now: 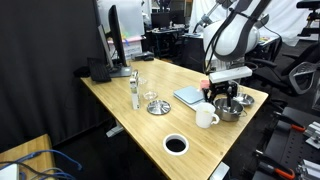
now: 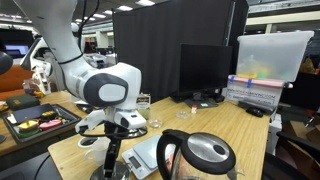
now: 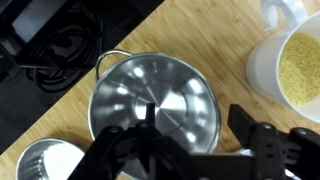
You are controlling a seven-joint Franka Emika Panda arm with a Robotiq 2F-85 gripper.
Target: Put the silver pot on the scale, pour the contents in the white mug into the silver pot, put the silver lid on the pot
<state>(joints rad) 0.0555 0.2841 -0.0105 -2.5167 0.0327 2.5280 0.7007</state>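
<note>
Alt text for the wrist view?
Shiny round steel pot sits on the wooden table under the black tool, one jaw above its bowl, the other outside its rim. A white ceramic mug of yellow grains stands upper right.

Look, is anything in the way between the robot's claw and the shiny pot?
No, nothing visible. The gripper hangs right above the silver pot, jaws open across its rim. The white mug stands off to the side.

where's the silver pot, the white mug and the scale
silver pot (image 3: 180,95), wrist view, on its inner wall
white mug (image 3: 262,72), wrist view, on its outer wall
scale (image 1: 188,96), in an exterior view, on its flat top
</note>
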